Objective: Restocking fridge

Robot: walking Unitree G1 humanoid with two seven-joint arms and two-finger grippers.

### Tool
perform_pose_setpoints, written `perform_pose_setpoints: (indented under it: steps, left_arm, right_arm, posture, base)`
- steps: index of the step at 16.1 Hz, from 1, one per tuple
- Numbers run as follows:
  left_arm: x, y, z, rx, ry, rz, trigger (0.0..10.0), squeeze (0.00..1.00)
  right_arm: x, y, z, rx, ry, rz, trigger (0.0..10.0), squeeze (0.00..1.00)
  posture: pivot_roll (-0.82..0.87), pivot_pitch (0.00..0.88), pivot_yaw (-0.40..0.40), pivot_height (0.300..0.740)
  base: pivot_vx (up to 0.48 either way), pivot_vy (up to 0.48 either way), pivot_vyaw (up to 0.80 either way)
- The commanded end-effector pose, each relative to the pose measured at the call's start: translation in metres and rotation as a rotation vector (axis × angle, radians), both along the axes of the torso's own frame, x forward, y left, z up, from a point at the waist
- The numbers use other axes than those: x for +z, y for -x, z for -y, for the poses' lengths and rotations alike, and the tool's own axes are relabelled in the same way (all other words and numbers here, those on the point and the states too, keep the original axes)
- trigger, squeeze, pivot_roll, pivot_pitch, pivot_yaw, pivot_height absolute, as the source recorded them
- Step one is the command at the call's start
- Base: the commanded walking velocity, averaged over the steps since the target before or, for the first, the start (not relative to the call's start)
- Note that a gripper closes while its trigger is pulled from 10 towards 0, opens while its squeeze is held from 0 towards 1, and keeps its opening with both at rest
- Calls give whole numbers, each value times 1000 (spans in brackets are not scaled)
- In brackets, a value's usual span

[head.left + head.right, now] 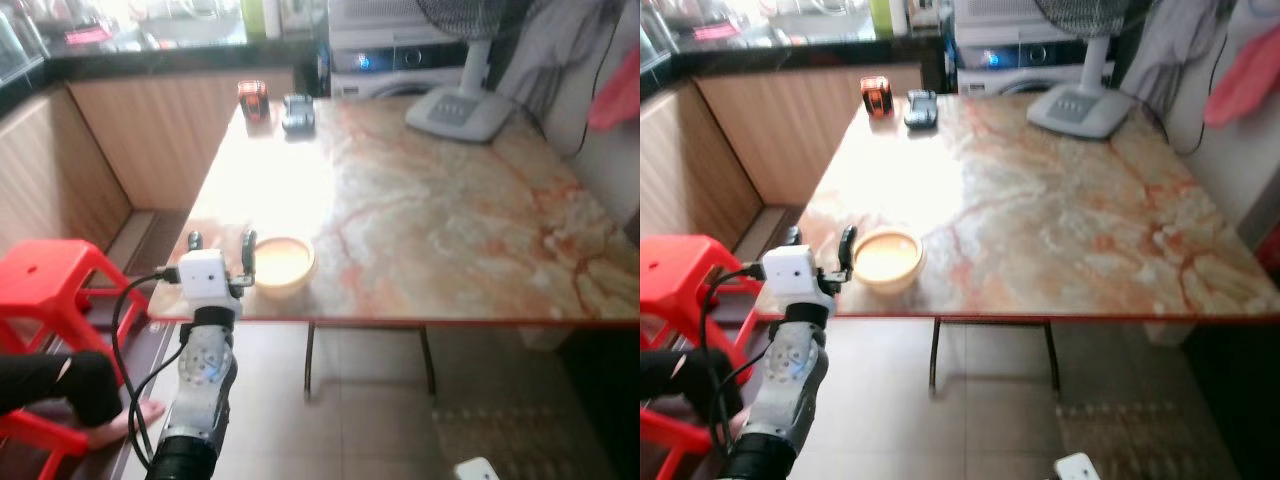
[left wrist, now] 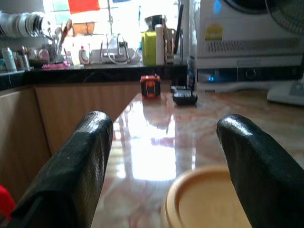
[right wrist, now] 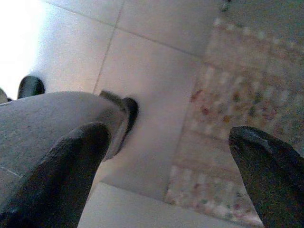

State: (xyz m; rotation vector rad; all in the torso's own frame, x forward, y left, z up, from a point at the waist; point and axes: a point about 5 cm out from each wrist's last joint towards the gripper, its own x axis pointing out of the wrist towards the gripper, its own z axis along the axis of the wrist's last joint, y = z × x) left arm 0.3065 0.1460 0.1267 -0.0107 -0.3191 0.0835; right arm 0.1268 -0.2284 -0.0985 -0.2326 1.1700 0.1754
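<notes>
Yellow bowl (image 1: 283, 262) — on marble table (image 1: 450, 230), near edge. Left gripper (image 1: 221, 243) — fingers spread, empty, just short of bowl. Right gripper (image 3: 166, 156) hangs spread over floor. Contents perhaps none; stocking evidently outstanding.

A marble-patterned table (image 1: 450, 230) carried a white fan base (image 1: 458, 110), a small red object (image 1: 252, 99) and a dark object (image 1: 298, 112), beside a red stool (image 1: 50, 280).
</notes>
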Motion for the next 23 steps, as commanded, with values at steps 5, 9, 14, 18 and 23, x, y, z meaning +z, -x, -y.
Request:
perform_pose_setpoints:
  steps: [5,9,14,18,23]
  left_arm:
    - [0,1,-12,18,1,-9,10000,0]
    - [2,-2,-18,9,46,-22,10000,0]
    - [2,-9,-17,-49,252,-80,10000,0]
    - [8,-20,-37,-95,259,-126,10000,0]
    - [7,-26,-73,-57,133,-203,10000,0]
  right_arm:
    - [-2,-2,-12,11,-29,2,10000,0]
    - [-2,-2,-12,14,-29,1,10000,0]
    - [-2,-3,-12,13,-27,5,10000,0]
    - [-2,-3,-12,12,-25,4,10000,0]
    - [-1,-4,-10,11,-21,7,10000,0]
  posture:
    - [-68,0,45,740]
    - [-64,0,46,740]
    - [-68,0,43,740]
    - [-68,0,41,740]
    - [-67,0,37,740]
  base:
    - [55,0,0]
    - [0,0,0]
    - [0,0,0]
    - [0,0,0]
    - [0,0,0]
